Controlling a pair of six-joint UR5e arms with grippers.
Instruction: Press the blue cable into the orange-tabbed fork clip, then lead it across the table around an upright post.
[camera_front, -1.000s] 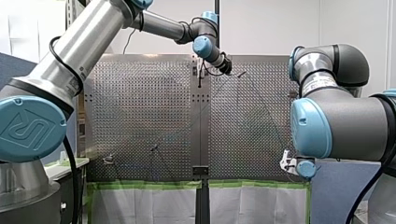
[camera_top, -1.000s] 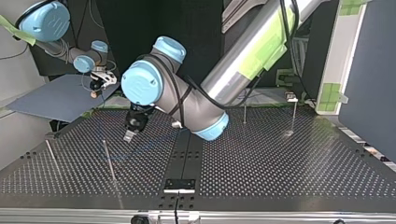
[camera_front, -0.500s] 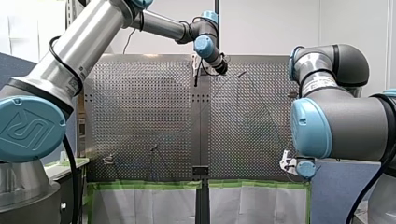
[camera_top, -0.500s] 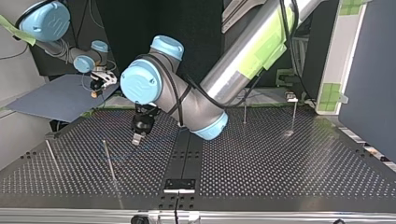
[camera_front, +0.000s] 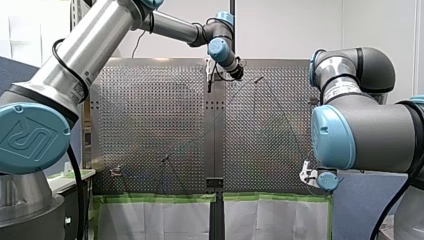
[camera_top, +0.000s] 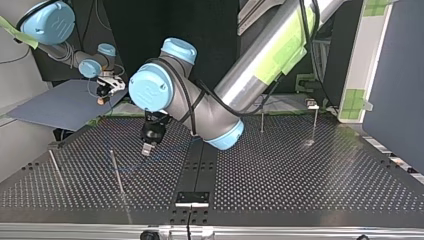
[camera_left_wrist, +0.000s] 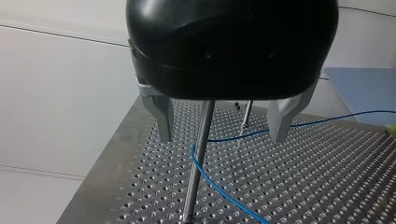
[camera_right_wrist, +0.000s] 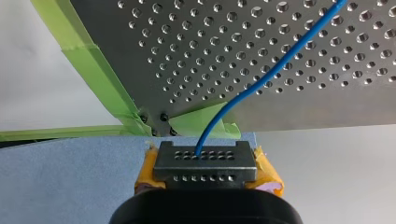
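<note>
Two grips: my yellow-padded right gripper (camera_right_wrist: 205, 161) is clamping the thin blue cable (camera_right_wrist: 261, 79); my left gripper (camera_left_wrist: 224, 123) is hovering, spread, beside the slim upright steel post (camera_left_wrist: 198, 154) the cable is rounding. Seemingly limp and light; pinching near the post is looking best.

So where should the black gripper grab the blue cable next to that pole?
Probably the straight stretch of the blue cable just past the post, coming down from above with the left gripper open, fingers astride it. It is thin and runs low over the table, so sideways fingers would likely scrape.
</note>
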